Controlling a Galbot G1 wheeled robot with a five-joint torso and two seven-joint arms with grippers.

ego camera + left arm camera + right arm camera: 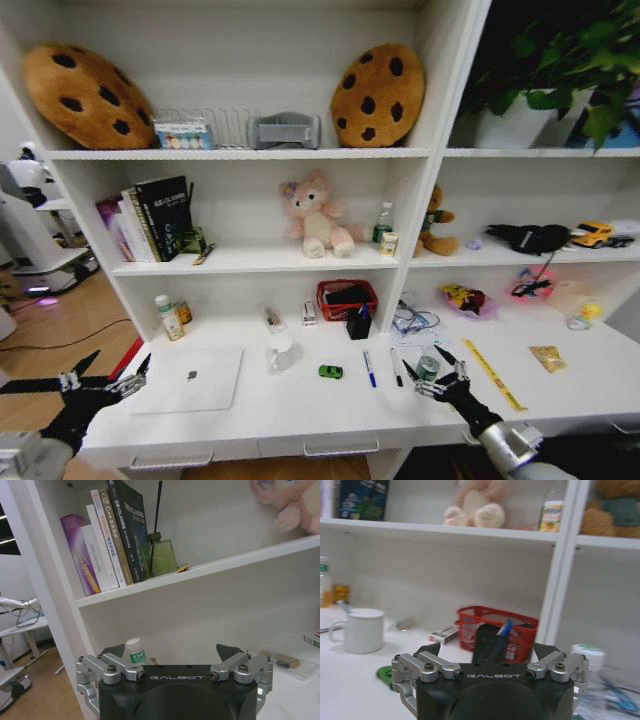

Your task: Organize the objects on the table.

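right gripper [437,383] open, empty, low over desk [300,405] right half. small bottle [428,367] just beside fingers; 2 pens [369,368] just left, long axes front-to-back. left gripper [103,386] open, beside laptop [190,379], farther off.

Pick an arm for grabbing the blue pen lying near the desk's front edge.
Right, probably. The right gripper hovers open just beside the blue pen, over the desk. The left gripper hangs off the desk's far end, beyond the laptop.

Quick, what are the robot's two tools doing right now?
Left tool: open, holding nothing, at the table's left end by the laptop.
Right tool: open, holding nothing, near the pens.
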